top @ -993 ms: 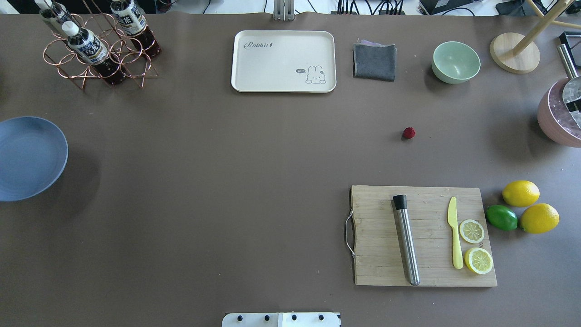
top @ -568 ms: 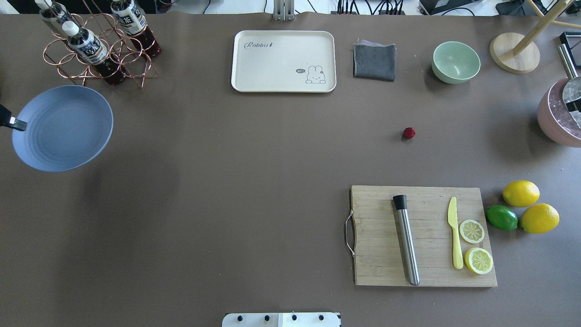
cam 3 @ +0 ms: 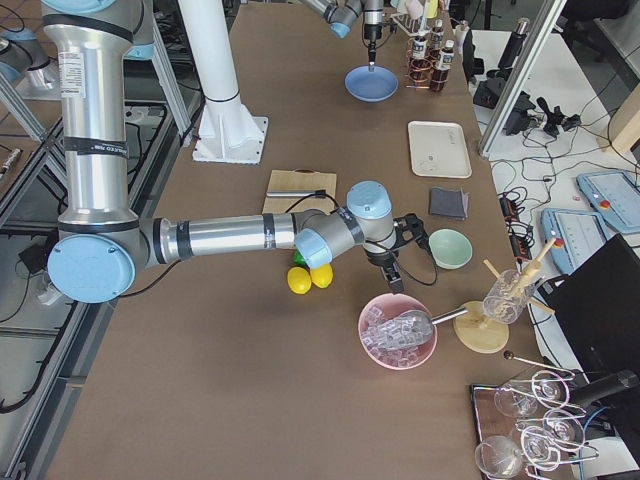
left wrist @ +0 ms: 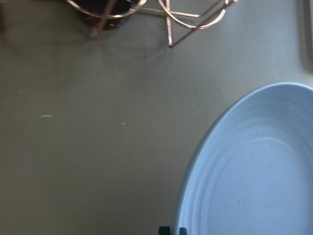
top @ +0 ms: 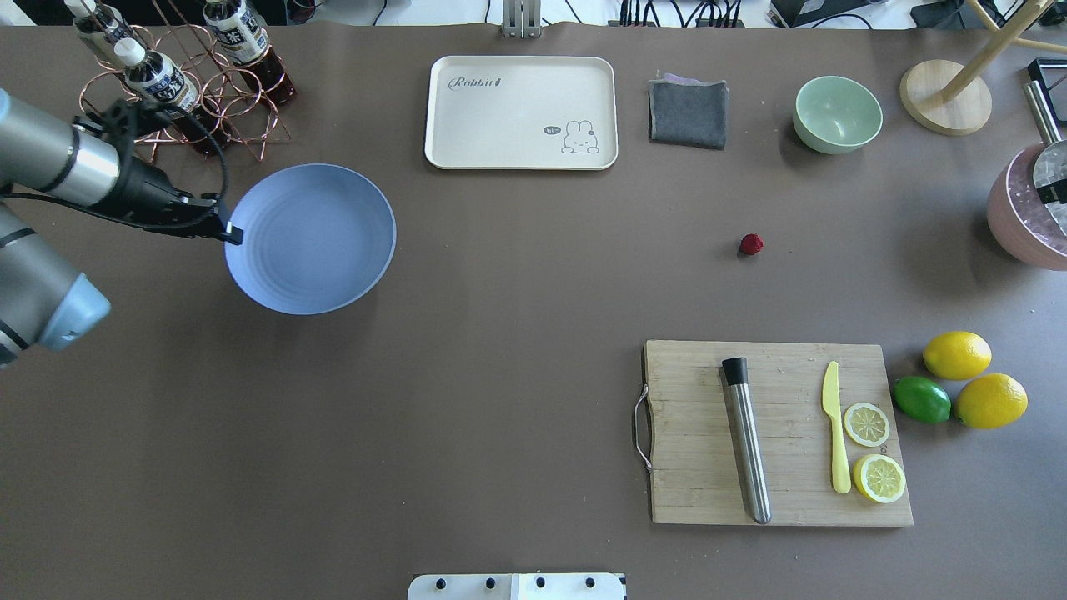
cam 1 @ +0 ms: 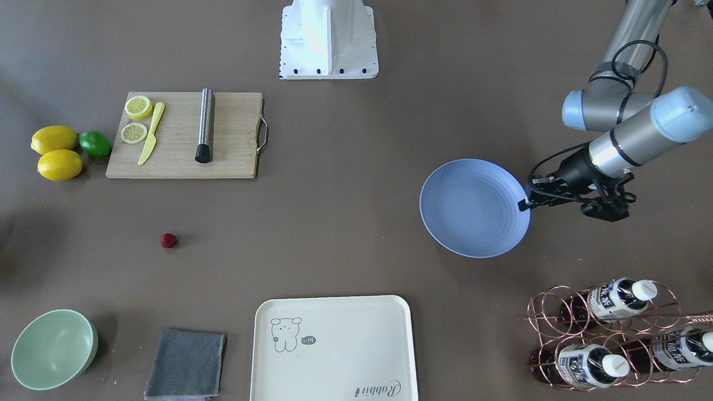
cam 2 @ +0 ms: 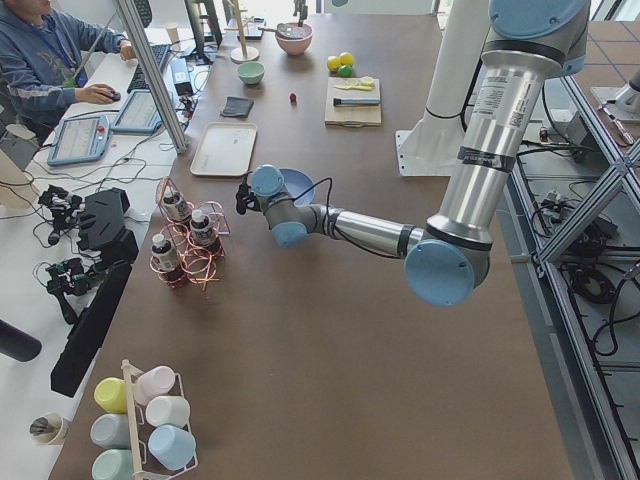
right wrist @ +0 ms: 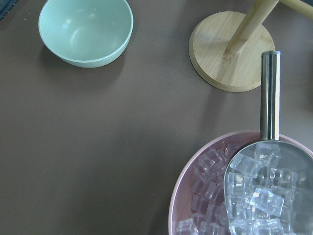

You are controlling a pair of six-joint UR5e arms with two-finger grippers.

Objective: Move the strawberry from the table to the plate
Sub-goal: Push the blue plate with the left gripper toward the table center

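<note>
The strawberry (top: 751,243) is a tiny dark-red berry lying alone on the table (top: 517,350), right of centre; it also shows in the front view (cam 1: 168,240). The blue plate (top: 310,239) hangs a little above the table's left part, casting a shadow. My left gripper (top: 234,237) is shut on the plate's left rim, and the plate (left wrist: 254,166) fills the lower right of the left wrist view. My right gripper (cam 3: 395,275) shows only in the exterior right view, over the pink ice bowl (cam 3: 398,330); I cannot tell whether it is open or shut.
A cutting board (top: 692,433) with a steel rod, yellow knife and lemon slices lies front right, with lemons (top: 956,354) and a lime beside it. A cream tray (top: 521,112), grey cloth (top: 688,112), green bowl (top: 837,114) and bottle rack (top: 179,92) line the far edge.
The plate has travelled right from the table's left edge toward the middle, held by my left gripper. The left arm has come into the overhead view. The strawberry has not moved.
</note>
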